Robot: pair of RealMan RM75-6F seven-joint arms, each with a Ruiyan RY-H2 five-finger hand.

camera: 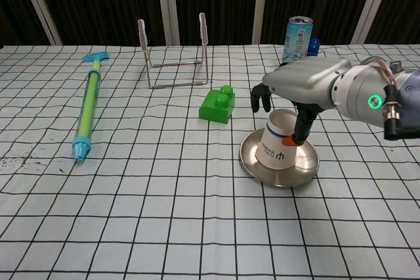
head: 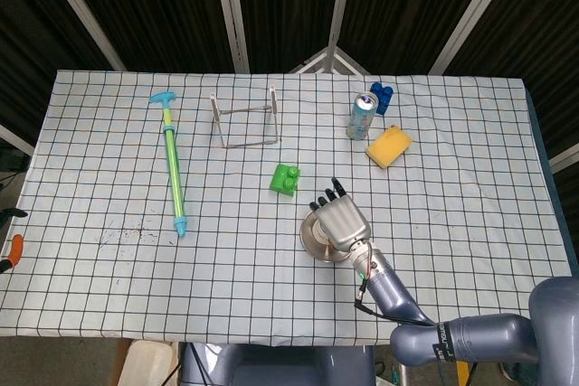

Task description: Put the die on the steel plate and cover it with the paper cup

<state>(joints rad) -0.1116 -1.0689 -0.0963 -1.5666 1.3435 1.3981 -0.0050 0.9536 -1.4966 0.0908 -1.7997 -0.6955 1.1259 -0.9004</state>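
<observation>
Die: not visible in either view; whether it lies under the paper cup (camera: pixel 281 140) cannot be told.
Paper cup: partly hidden from the head view by the right hand (head: pixel 342 221).
Steel plate (head: pixel 312 236): only its left and near parts show in the head view; the hand covers the remainder.
Right hand's grip: the chest view does not settle whether the fingers (camera: pixel 265 98) touch the cup.
Right arm (camera: pixel 394 100): cut off by the right edge of the chest view.
Left hand: outside the chest view and mostly outside the head view.
Blue object (camera: pixel 314 44): partly hidden behind the can (camera: pixel 298 37) in the chest view; kind unclear.
Orange-tipped item (head: pixel 13 248): cropped at the head view's left edge.
</observation>
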